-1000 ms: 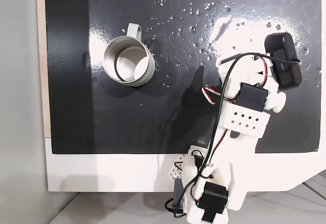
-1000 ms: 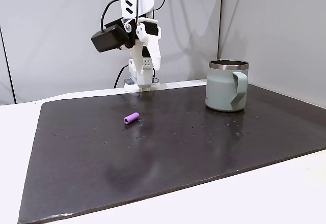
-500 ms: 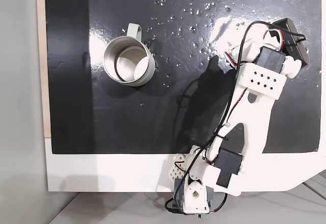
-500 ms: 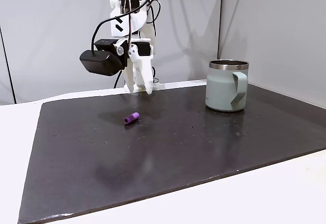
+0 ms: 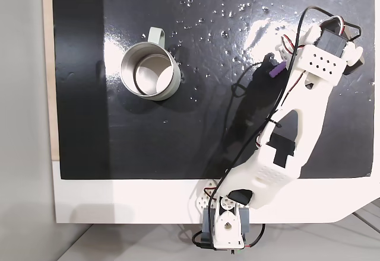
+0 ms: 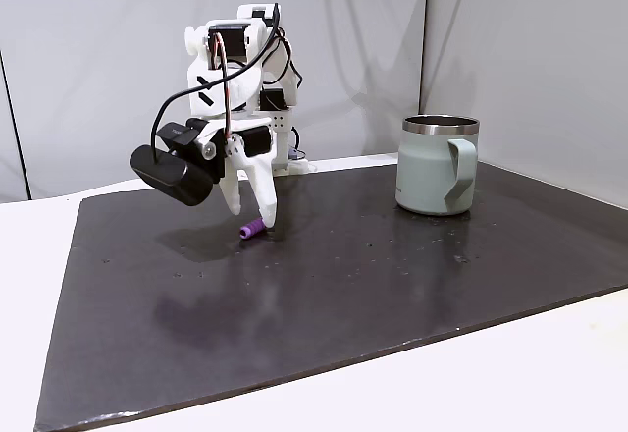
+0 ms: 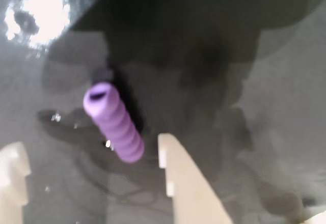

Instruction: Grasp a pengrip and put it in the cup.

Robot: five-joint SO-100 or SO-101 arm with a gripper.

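Looks like a hobby or lab test bench rather than a home. A glossy black mat (image 6: 343, 285) is laid over a white tabletop (image 6: 549, 373), and plain grey partition panels (image 6: 530, 49) are set up behind it. A white 3D-printed arm (image 5: 297, 124) with exposed wiring is mounted at the table's edge. Apart from the cup, nothing domestic is seen, though little of the room itself is shown.

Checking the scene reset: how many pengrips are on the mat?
1. The pengrip lies on the black mat, just beneath the open pincer, well away from the cup. The arm covers part of the mat in the top-down fixed view, so another could be hidden.
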